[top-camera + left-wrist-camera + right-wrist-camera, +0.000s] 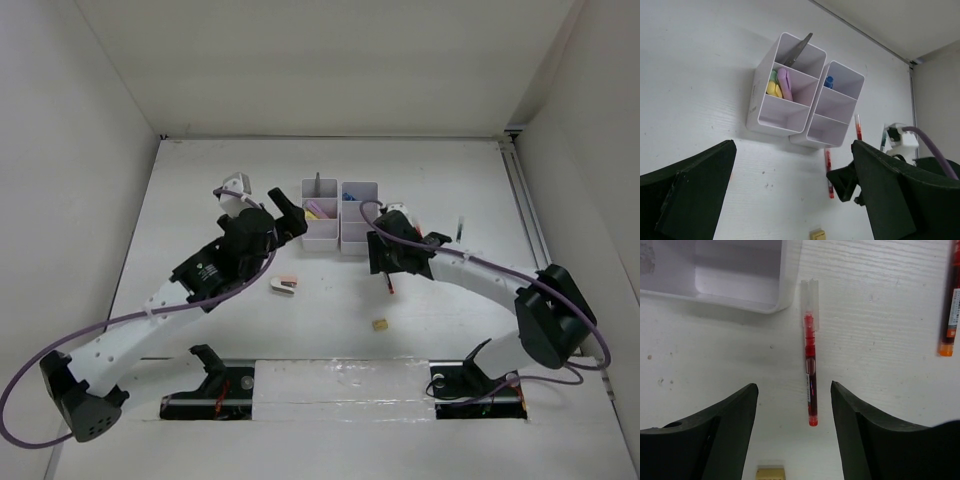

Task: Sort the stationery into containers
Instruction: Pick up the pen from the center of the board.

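Observation:
Two joined white organisers stand at the middle of the table. The left one holds scissors in its far compartment and pink and yellow highlighters in its middle one. The right one holds the blue-capped glue bottle. A red pen lies by the organiser's near corner, between the open fingers of my right gripper, which hovers over it. A second red pen lies to its right. My left gripper is open and empty, left of the organisers.
A white-pink stapler lies on the table in front of the left arm. A tan eraser cube lies near the front, just in front of the right gripper. White walls close in the table on three sides.

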You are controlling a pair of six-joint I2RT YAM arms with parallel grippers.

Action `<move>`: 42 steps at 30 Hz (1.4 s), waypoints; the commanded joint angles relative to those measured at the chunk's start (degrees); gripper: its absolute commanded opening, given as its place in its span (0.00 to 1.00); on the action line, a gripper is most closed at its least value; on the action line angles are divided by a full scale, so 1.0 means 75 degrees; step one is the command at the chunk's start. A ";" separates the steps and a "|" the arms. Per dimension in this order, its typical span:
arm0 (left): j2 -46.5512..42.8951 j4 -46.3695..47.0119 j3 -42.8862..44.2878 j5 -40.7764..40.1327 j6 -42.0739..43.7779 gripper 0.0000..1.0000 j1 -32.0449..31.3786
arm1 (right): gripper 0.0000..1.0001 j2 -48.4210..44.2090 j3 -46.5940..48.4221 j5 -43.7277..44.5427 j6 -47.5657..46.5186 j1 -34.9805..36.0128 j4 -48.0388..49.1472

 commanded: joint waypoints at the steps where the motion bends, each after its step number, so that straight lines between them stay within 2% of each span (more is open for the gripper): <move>1: -0.0360 -0.0129 -0.0120 0.0245 0.0202 1.00 0.0021 | 0.66 0.0381 0.0424 0.0100 -0.0205 0.0085 0.0116; 7: -0.0899 -0.0363 -0.0120 0.0234 0.0285 1.00 0.0021 | 0.66 0.0979 0.0507 -0.0087 -0.0276 0.0015 0.0034; 13: -0.1063 -0.0281 -0.0120 0.0234 0.0518 1.00 0.0021 | 0.55 0.1331 0.0354 -0.1188 -0.0604 -0.0325 0.0234; 18: -0.0923 -0.0211 -0.0038 0.0152 0.0519 1.00 0.0021 | 0.47 0.1565 0.0354 -0.1107 -0.0604 -0.0408 0.0058; 21: -0.0853 -0.0141 -0.0038 0.0152 0.0601 1.00 0.0021 | 0.30 0.1718 0.0285 -0.1107 -0.0511 -0.0408 0.0058; 22: -0.0852 -0.0140 -0.0038 0.0152 0.0601 1.00 0.0021 | 0.21 0.1788 0.0284 -0.1107 -0.0510 -0.0408 0.0058; 24: -0.0852 -0.0058 -0.0038 0.0222 0.0601 1.00 0.0021 | 0.12 0.1858 0.0284 -0.1107 -0.0440 -0.0408 0.0058; 29: -0.0852 -0.0058 0.0044 0.0222 0.0671 1.00 0.0021 | 0.01 0.1929 0.0284 -0.0955 -0.0277 -0.0408 -0.0082; 42: -0.0688 0.0105 0.0115 0.0656 0.0811 1.00 0.0021 | 0.00 0.0992 0.0354 0.0545 0.0615 -0.0348 -0.0774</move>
